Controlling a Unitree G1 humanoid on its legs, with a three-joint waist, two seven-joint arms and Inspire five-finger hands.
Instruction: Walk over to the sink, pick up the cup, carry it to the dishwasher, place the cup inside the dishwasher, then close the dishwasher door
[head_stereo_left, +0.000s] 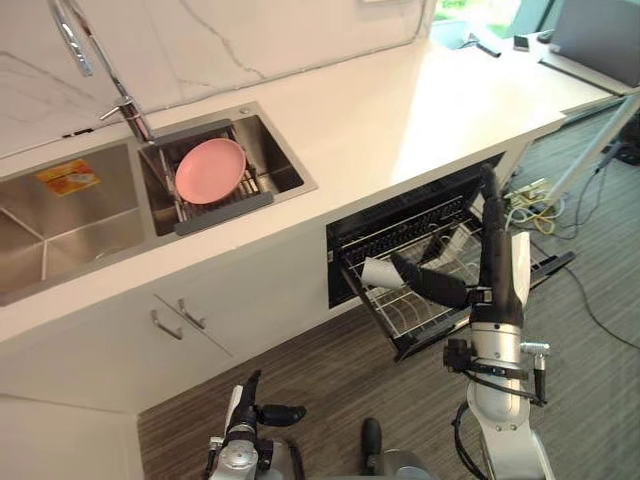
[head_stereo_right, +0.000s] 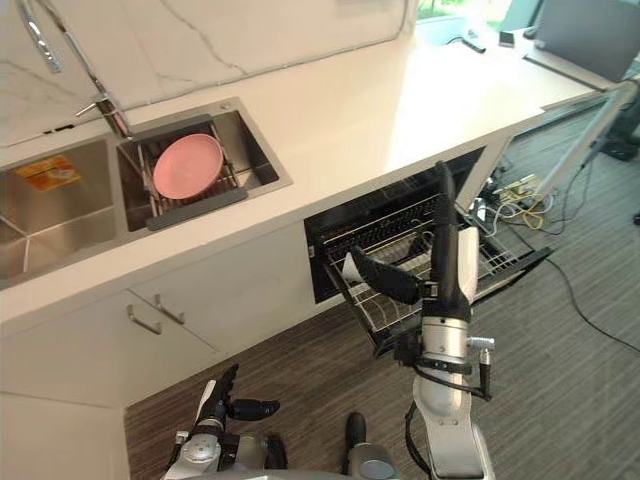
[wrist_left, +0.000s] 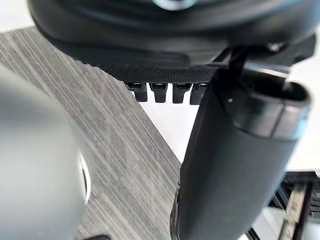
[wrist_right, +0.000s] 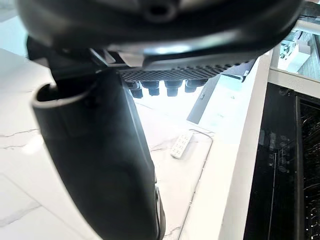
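Left eye view: worktop (head_stereo_left: 400, 120) over the open dishwasher (head_stereo_left: 380, 225), rack (head_stereo_left: 420, 312) drawn out toward the robot. Right robot hand (head_stereo_left: 493, 275), the nearer, stands above the rack, released, fingers straight. Left robot hand (head_stereo_left: 248, 405) hangs low, released. White cup (head_stereo_left: 377, 272) lies at the rack's left side, toward the back, just beside the right thumb. Floor (head_stereo_left: 330, 380) lies open before the rack.

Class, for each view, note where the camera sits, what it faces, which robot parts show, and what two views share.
Left eye view: on the head, looking down at sink, pink plate and open dishwasher; right hand raised before the dishwasher, left hand low.
Right eye view: head too; shares that whole scene.
Left wrist view: on left wrist, facing the floor; left thumb and fingers show.
Right wrist view: on right wrist, facing along the countertop; right thumb shows; shares countertop and dishwasher with the eye views.
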